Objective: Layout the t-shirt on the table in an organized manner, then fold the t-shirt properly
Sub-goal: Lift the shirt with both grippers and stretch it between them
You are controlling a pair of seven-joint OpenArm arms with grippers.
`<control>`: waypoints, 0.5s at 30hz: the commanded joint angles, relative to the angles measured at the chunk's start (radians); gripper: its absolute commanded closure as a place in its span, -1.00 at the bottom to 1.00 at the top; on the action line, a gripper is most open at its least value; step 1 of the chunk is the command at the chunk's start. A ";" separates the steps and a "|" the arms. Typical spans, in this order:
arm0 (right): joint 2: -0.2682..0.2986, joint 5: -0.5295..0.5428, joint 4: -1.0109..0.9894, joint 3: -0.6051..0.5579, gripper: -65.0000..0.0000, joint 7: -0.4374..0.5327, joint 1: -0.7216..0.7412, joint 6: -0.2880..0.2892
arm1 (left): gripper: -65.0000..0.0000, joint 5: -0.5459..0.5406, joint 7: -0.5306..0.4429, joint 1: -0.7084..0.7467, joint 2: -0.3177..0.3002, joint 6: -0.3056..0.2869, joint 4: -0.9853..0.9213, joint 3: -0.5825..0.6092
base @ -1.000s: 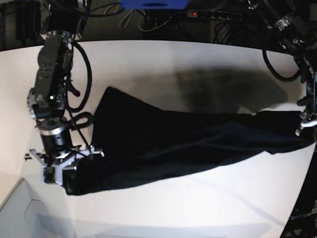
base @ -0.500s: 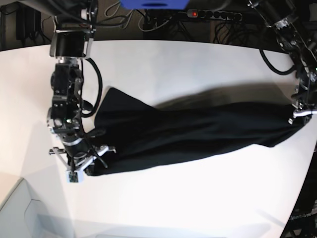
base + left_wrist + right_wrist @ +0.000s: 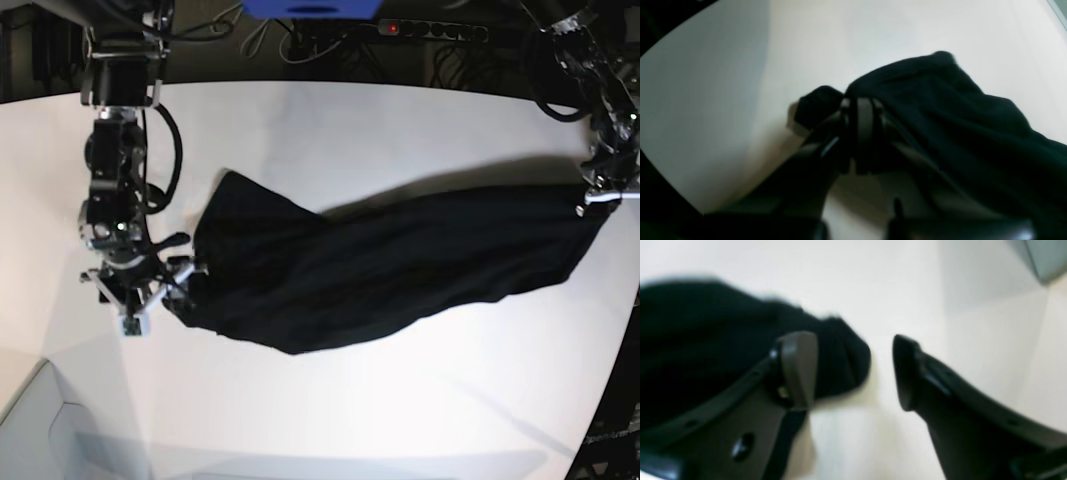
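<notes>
The black t-shirt [image 3: 380, 265] lies stretched in a long band across the white table [image 3: 380, 130]. At its far right end my left gripper [image 3: 591, 203] is shut on a bunch of the cloth; the left wrist view shows its fingertips [image 3: 864, 113] pinched together on the t-shirt [image 3: 957, 116]. At the shirt's left end my right gripper [image 3: 158, 296] stands open. In the right wrist view its two fingers [image 3: 798, 368] are spread wide, with the rounded corner of the t-shirt [image 3: 843, 356] resting on the table between them, not gripped. No tag or print shows.
A grey bin corner [image 3: 40, 430] sits at the lower left and also shows as the grey edge [image 3: 1040, 256] in the right wrist view. Cables and a power strip [image 3: 430, 30] run behind the table. The table's curved edge [image 3: 615, 360] falls away at the right.
My right gripper has opened and let go of the shirt's left end. Both arms moved toward the back of the table, and the shirt now lies flatter and further back.
</notes>
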 commanded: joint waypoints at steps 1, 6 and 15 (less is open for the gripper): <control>0.004 0.007 0.073 0.005 -0.27 0.035 -0.019 -0.003 | 0.99 -0.007 -0.021 0.004 -0.017 -0.002 0.019 -0.003; -0.033 0.008 0.310 -0.004 -0.30 0.045 -0.267 -0.003 | 0.99 -0.007 -0.021 0.005 -0.015 -0.002 0.017 -0.001; -0.131 0.008 0.295 -0.027 -0.30 0.047 -0.442 -0.003 | 0.99 -0.007 -0.021 0.007 0.005 -0.002 0.017 -0.005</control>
